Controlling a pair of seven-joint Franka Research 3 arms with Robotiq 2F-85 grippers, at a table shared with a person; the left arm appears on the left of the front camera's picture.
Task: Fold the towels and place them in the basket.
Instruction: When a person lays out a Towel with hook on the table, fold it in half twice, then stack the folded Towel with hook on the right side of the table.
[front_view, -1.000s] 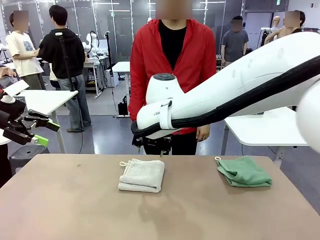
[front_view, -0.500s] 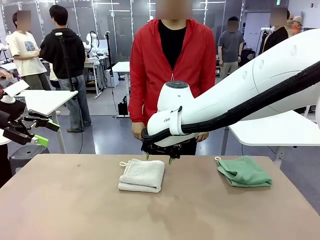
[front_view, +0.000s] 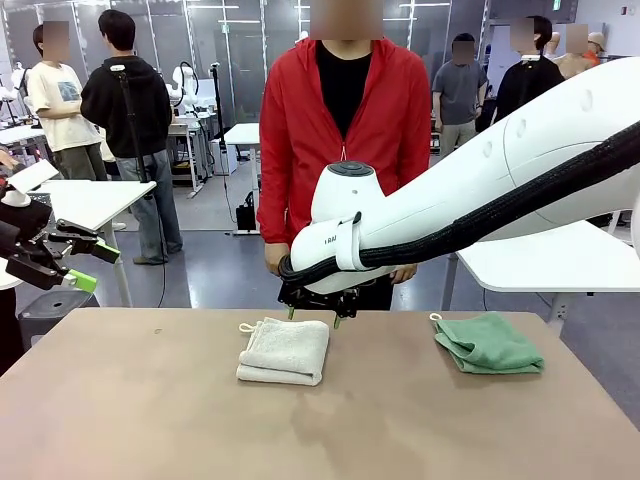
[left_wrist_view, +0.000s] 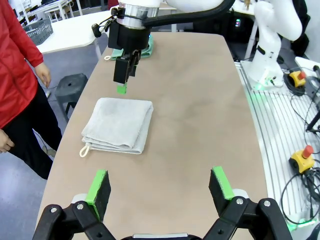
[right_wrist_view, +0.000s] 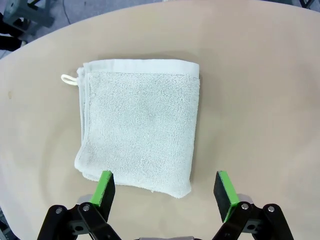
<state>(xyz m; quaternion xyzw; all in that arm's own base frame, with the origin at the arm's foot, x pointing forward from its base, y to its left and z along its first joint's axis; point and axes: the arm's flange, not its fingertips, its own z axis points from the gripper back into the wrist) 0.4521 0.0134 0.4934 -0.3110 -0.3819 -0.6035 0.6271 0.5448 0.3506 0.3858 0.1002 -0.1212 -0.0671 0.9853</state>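
Note:
A folded cream-white towel (front_view: 285, 352) (left_wrist_view: 119, 125) (right_wrist_view: 137, 130) lies mid-table, its loop at the far left corner. Off to the right lies the folded mint green towel (front_view: 488, 343), which peeks out behind the right arm (left_wrist_view: 149, 50). My right gripper (front_view: 312, 318) (left_wrist_view: 122, 82) (right_wrist_view: 165, 192) hangs open well above the white towel's near right side, holding nothing. My left gripper (front_view: 95, 266) (left_wrist_view: 160, 187) is open too, raised beyond the table's left end. A dark grey mesh basket (left_wrist_view: 39, 31) stands on a white side table.
A person in a red jacket (front_view: 345, 120) stands at the far edge, hands down. The brown table (front_view: 150, 420) has bare room in front and left. White tables (front_view: 545, 255) stand beyond the right side, and other people farther back.
My right arm has swung down and rightward, bringing its open gripper above the white towel's near right side. Both towels and the left arm stayed still.

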